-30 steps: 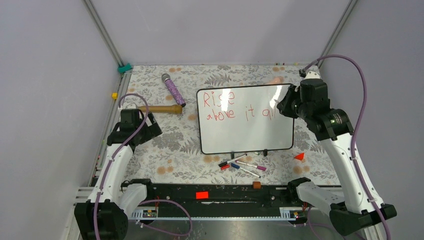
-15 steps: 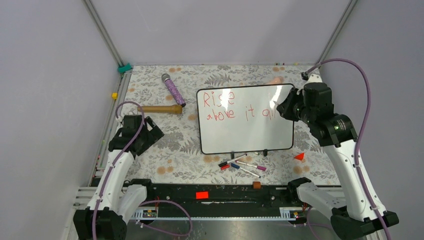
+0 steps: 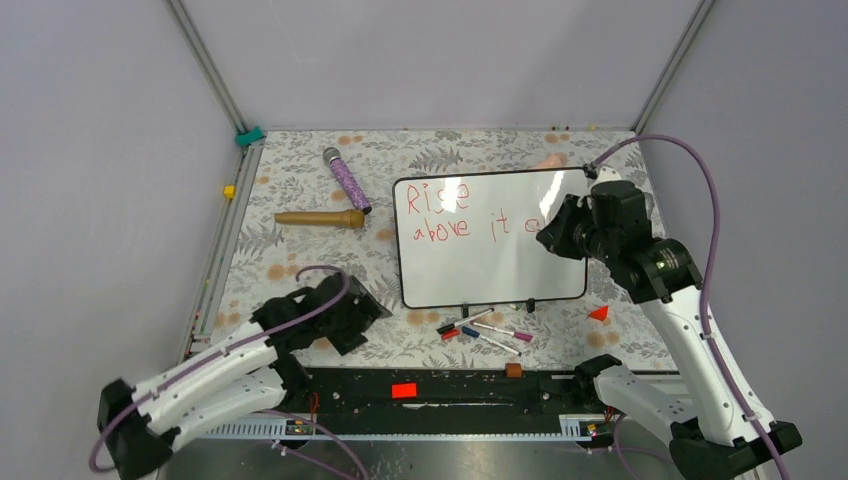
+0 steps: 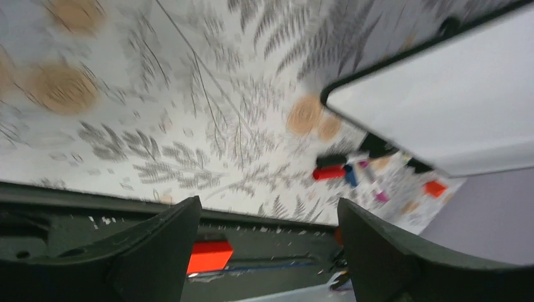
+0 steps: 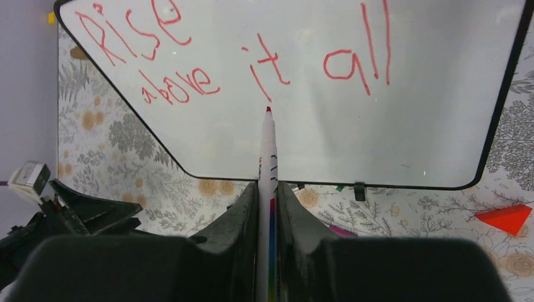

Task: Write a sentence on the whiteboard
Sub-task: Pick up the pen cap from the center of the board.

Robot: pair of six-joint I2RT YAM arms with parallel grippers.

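The whiteboard (image 3: 490, 272) lies at the table's middle right, black-rimmed. The sentence (image 3: 452, 213) is in red in two lines, "Rise" over "above it all"; my right arm hides its end in the top view. All of the sentence shows in the right wrist view (image 5: 252, 60) on the whiteboard (image 5: 390, 141). My right gripper (image 3: 549, 236) hangs over the board's right part, shut on a white marker (image 5: 267, 148) whose red tip points at the board under "it". My left gripper (image 3: 366, 311) is open and empty, low near the board's near left corner (image 4: 453, 107).
Several loose markers (image 3: 486, 330) lie in front of the board, also in the left wrist view (image 4: 334, 171). An orange wedge (image 3: 599, 313) lies at the near right. A purple microphone (image 3: 347, 180) and a wooden stick (image 3: 320, 218) lie at the far left. A black rail (image 3: 460, 385) runs along the near edge.
My left arm has swung from the table's left side down to the near edge, its gripper now pointing right. My right gripper has shifted a little left and nearer over the board, still holding the marker.
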